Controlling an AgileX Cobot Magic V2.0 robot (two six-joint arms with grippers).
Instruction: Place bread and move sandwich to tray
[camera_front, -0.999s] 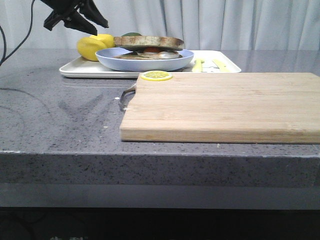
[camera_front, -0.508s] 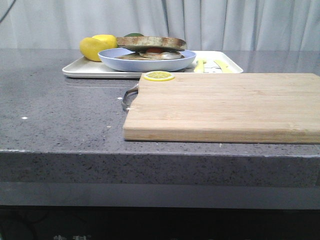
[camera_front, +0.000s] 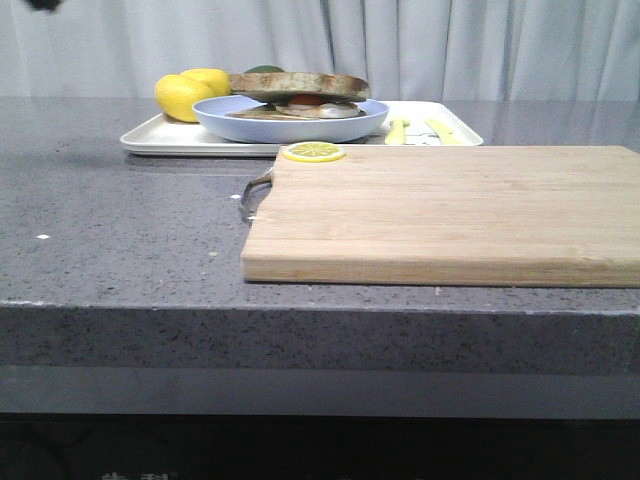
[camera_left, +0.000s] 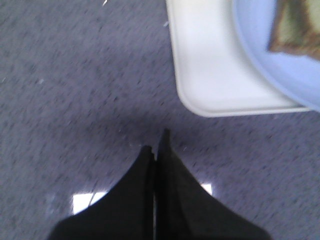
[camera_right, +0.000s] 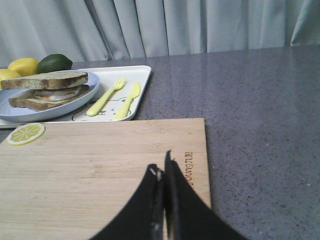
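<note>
The sandwich (camera_right: 47, 90) sits on its plate (camera_front: 290, 120) on the tray (camera_front: 165, 138), so the job looks done. Both end effectors, left (camera_left: 156, 142) and right (camera_right: 162, 167), are pinched empty; withdraw them high and clear.

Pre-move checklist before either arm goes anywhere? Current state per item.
1. Sandwich assembled, top bread on: ok.
2. Blue plate sits on the tray: ok, the front view and the right wrist view both show it there.
3. Left gripper not carrying anything: ok, jaws shut together with nothing between them, above bare counter beside the tray corner.
4. Right gripper not carrying anything: ok, jaws shut, over the cutting board.
5. Cutting board free of task items: ok, only a lemon slice at its corner.
6. Plate fully inside the tray rim: cannot tell, far side hidden.
</note>
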